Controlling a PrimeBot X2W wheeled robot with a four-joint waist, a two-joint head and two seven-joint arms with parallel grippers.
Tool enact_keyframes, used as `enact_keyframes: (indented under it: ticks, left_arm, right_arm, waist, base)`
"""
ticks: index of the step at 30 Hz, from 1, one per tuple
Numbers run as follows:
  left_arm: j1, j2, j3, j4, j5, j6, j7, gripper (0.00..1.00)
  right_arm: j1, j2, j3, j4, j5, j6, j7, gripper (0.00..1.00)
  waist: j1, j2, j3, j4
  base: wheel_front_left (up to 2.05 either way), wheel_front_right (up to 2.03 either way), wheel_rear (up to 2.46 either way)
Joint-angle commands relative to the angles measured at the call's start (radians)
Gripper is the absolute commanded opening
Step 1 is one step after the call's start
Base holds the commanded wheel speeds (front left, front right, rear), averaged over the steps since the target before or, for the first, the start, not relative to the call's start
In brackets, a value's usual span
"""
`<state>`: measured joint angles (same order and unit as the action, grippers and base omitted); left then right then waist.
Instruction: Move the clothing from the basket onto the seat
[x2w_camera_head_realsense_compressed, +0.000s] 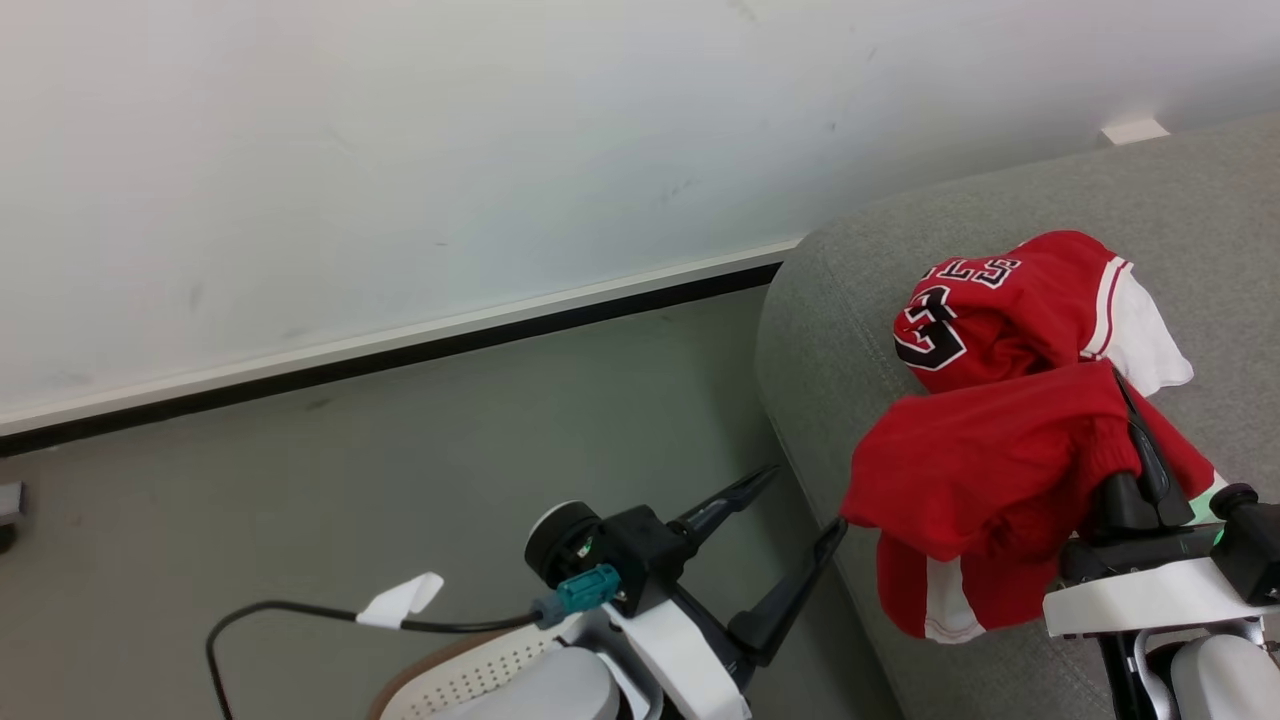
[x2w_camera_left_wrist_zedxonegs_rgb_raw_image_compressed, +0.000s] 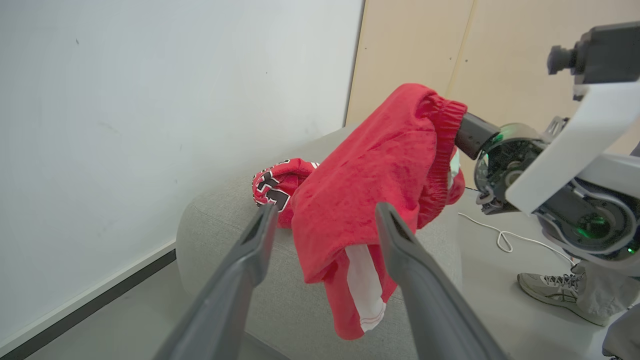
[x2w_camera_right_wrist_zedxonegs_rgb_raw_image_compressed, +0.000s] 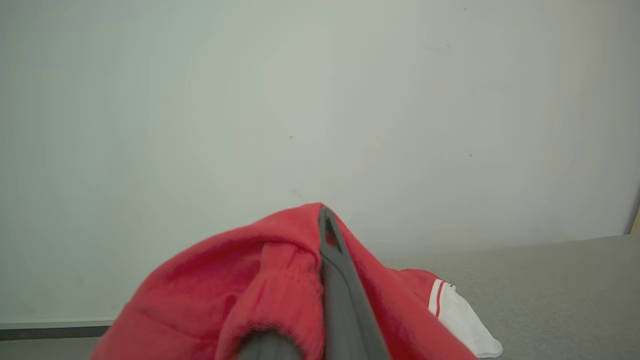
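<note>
Right gripper (x2w_camera_head_realsense_compressed: 1125, 400), its 2 dark fingers pressed together on the elastic waistband of the red shorts (x2w_camera_head_realsense_compressed: 980, 470), holds them in the air above the front corner of the grey seat (x2w_camera_head_realsense_compressed: 850, 300). The fabric drapes over the fingers, and 1 leg with white trim hangs down by the seat's edge. Just behind the shorts, a red jersey (x2w_camera_head_realsense_compressed: 990, 320) with black-and-white numerals lies bunched on the cushion. Left gripper (x2w_camera_head_realsense_compressed: 805, 498) is spread wide and empty over the floor (x2w_camera_head_realsense_compressed: 400, 450) beside the seat, with the rim of the white basket (x2w_camera_head_realsense_compressed: 470, 675) below it.

The step in hand seems to be laying the shorts down. To do it well, the right arm likely needs to carry them inward over the cushion and lower until the fabric rests there before letting go, so the hanging leg does not drag the garment off the edge.
</note>
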<state>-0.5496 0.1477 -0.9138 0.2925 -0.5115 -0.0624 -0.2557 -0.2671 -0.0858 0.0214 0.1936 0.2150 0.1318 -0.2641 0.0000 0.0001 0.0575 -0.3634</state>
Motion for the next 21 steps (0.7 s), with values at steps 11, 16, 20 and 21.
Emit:
enact_keyframes:
  ticks: [11,16,20,21]
  left_arm:
    - [-0.018,0.011,-0.002,0.003,0.012,-0.010,-0.006,1.00]
    - [-0.028,0.027,-0.004,-0.010,0.016,-0.011,0.003,1.00]
    - [-0.042,0.051,-0.004,-0.030,0.021,-0.011,0.017,1.00]
    - [-0.044,0.056,-0.003,-0.036,0.021,-0.012,0.020,1.00]
  right_arm:
    - [-0.020,-0.013,-0.018,-0.016,-0.018,-0.002,0.000,0.00]
    - [-0.105,-0.087,-0.031,-0.025,-0.026,-0.002,0.024,0.00]
    - [-0.203,-0.178,-0.069,-0.045,-0.044,-0.002,0.061,0.00]
    - [-0.223,-0.196,-0.080,-0.052,-0.044,-0.002,0.073,0.00]
  waist:
    - [0.0000,-0.0001,0.022,0.004]
    - [0.0000,-0.0001,0.064,0.022]
    - [0.0000,-0.0001,0.117,0.048]
    - [0.0000,-0.0001,0.131,0.055]
  base:
    - [0.00,0.00,0.00]
    - [0.00,0.00,0.00]
    - [0.00,0.00,0.00]
    - [0.00,0.00,0.00]
